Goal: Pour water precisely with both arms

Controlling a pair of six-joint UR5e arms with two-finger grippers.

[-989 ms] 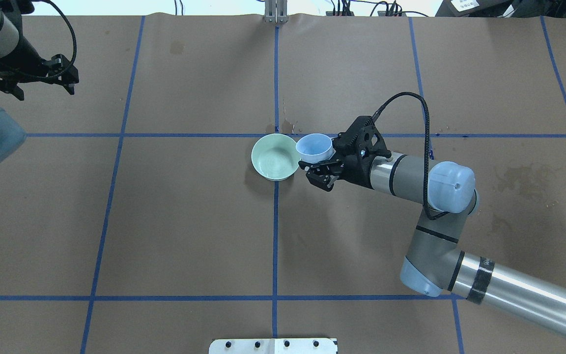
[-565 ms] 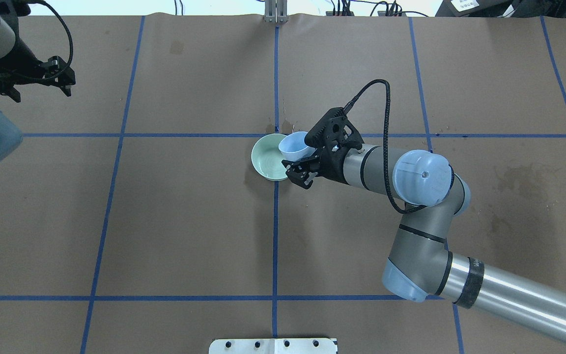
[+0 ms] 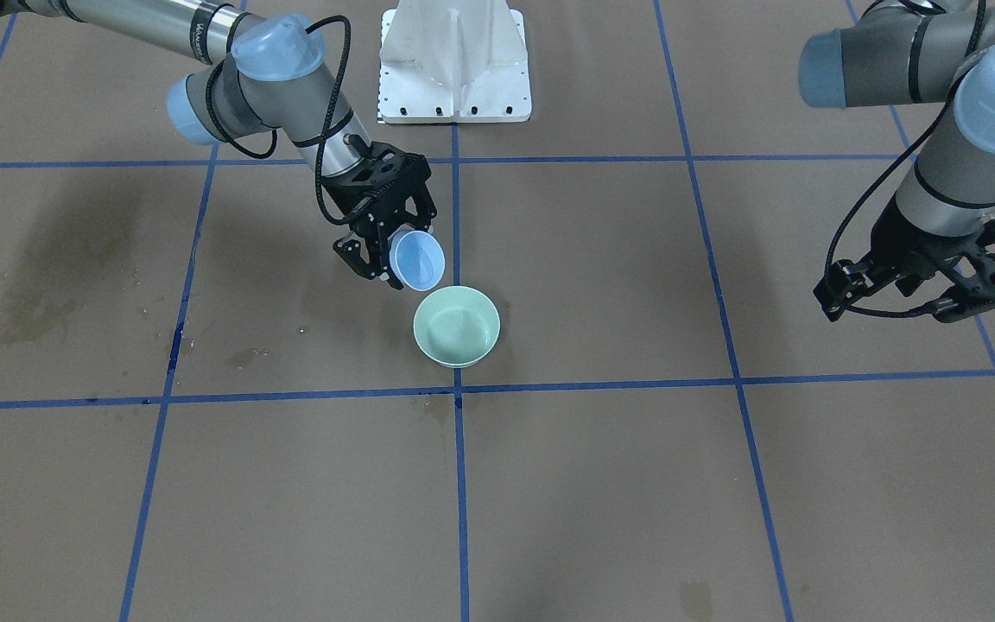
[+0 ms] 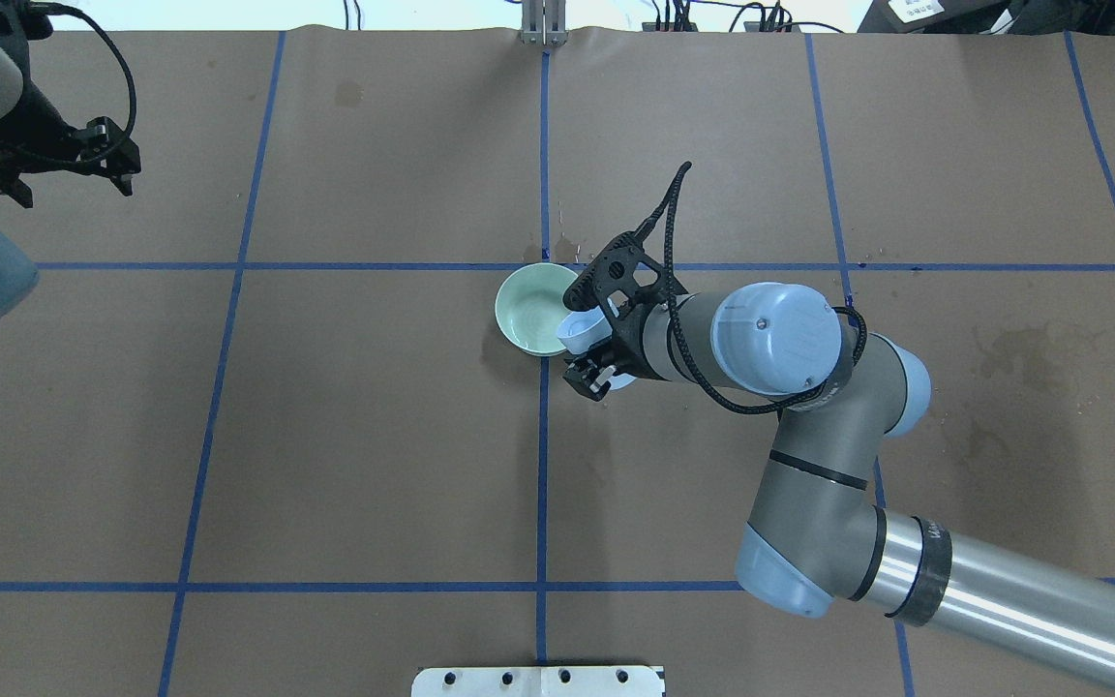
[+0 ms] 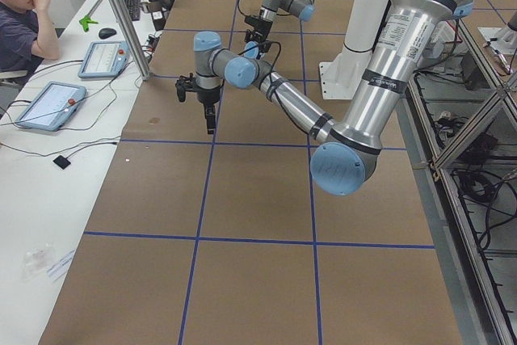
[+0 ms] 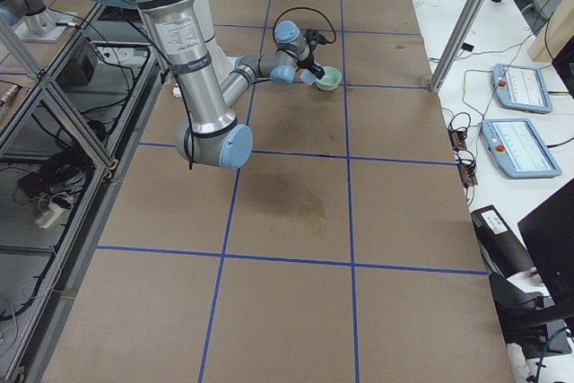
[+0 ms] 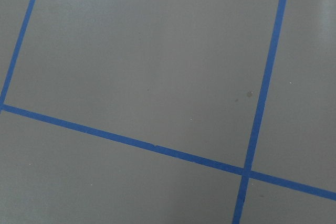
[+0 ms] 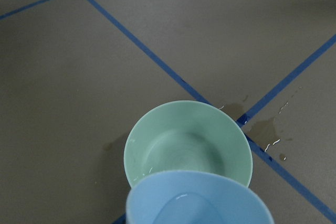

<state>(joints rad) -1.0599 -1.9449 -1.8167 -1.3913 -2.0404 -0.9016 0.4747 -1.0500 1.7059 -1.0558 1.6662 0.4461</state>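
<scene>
In the front-facing view the right gripper (image 3: 379, 257) was clamped on the wall of a light blue round cup (image 3: 418, 260). The cup was tipped steeply, its mouth turned down toward a pale green shallow round bowl (image 3: 456, 326) that stood on the brown paper-covered table (image 3: 636, 484). The cup's lip hung just above the bowl's rim on the robot's side. The left gripper (image 3: 895, 298) hung well apart, its fingers spread wide and holding nothing. The overhead view showed the same: the cup overlapped the bowl's right edge, mostly hidden under the right wrist, and the left arm was off at the far corner. The two side views were too distant to judge either tool, though from the robot's right the cup sat close over the bowl. The left wrist camera saw only bare paper and blue tape lines (image 7: 157, 148). From the right wrist camera, the water (image 8: 181, 196) showed as a pale glint lying near the cup's lower lip. The bowl's floor looked nearly dry apart from faint glints, and wet spots (image 8: 269, 141) marked the paper beyond it. By this reading the pour was at its start. The cup was positioned and tilted, but most of the water had yet to cross. Whatever share falls to the left arm was not begun.
</scene>
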